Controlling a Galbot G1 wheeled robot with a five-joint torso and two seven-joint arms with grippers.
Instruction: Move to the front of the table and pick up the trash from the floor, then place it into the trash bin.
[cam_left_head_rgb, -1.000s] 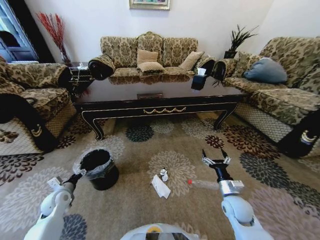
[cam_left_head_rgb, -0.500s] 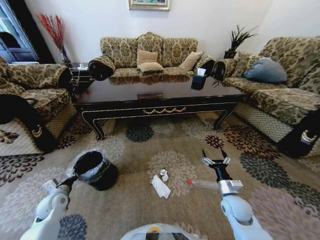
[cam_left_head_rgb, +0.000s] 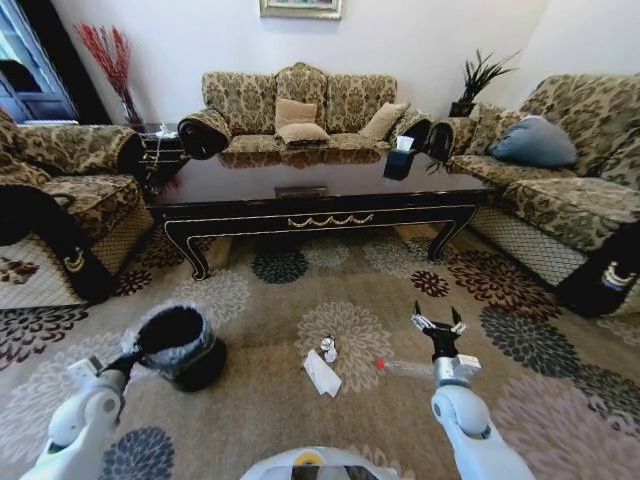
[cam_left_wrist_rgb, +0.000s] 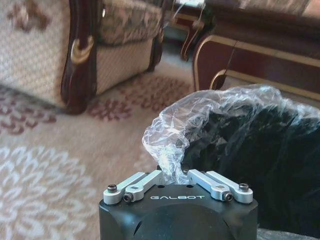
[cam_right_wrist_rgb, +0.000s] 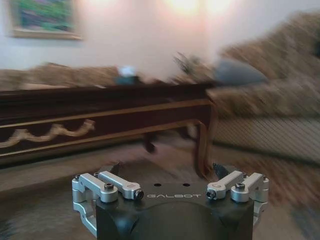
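Observation:
The black trash bin (cam_left_head_rgb: 180, 347) stands tilted on the carpet at the left, its plastic liner (cam_left_wrist_rgb: 175, 145) pinched in my left gripper (cam_left_head_rgb: 128, 360), which is shut on the bag's rim. The trash lies on the carpet in the middle: a flat white paper sheet (cam_left_head_rgb: 322, 373), a tiny white wad (cam_left_head_rgb: 327, 348) and a clear bottle with a red cap (cam_left_head_rgb: 405, 368). My right gripper (cam_left_head_rgb: 438, 325) hangs open just beyond the bottle, holding nothing. The dark wood table (cam_left_head_rgb: 310, 205) stands farther ahead; the right wrist view shows its apron (cam_right_wrist_rgb: 100, 125).
Patterned sofas surround the table on the left (cam_left_head_rgb: 60, 200), at the back (cam_left_head_rgb: 300, 110) and on the right (cam_left_head_rgb: 570, 190). A black tissue box (cam_left_head_rgb: 398, 160) sits on the table. Open carpet lies between the table and the litter.
The left gripper has pulled the trash bin by its liner to the left and nearer to me, tilting it. The right gripper has shifted slightly to the right and nearer.

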